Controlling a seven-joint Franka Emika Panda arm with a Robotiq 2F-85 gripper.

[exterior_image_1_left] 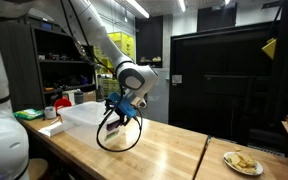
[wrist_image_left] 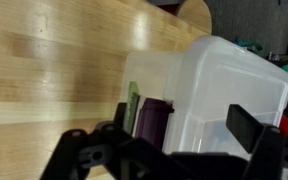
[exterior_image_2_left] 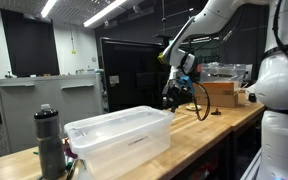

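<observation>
Claw (exterior_image_1_left: 116, 117) released, jaws spread wide, nothing clamped. It hangs above the wooden desk (exterior_image_1_left: 169, 150), just beside the clear plastic bin (exterior_image_1_left: 82, 116) and apart from it. The bin sits flat on the desk, open top up, no lid on it. In the wrist view the 2 fingers (wrist_image_left: 246, 124) frame the near corner of the bin, with the bin wall between them and below.

A purple cylinder (wrist_image_left: 149, 120) stands right at that bin corner, with a thin green strip (wrist_image_left: 132, 105) on the side away from the bin; cannot tell whether either touches the wall, or whether they are inside or outside it. A black cable loop (exterior_image_1_left: 121, 142) droops from the claw towards the desk on the side away from the bin.

In an exterior view a dark bottle (exterior_image_2_left: 49, 140) stands upright just beside the bin, on the side opposite the claw. A cardboard box (exterior_image_2_left: 224, 93) sits beyond the claw, well apart from the bin. 1 plate (exterior_image_1_left: 243, 162) with pale food sits far from the bin at the desk's other end, and a green item (exterior_image_1_left: 29, 115) lies behind the bin, too small to tell what it is.
</observation>
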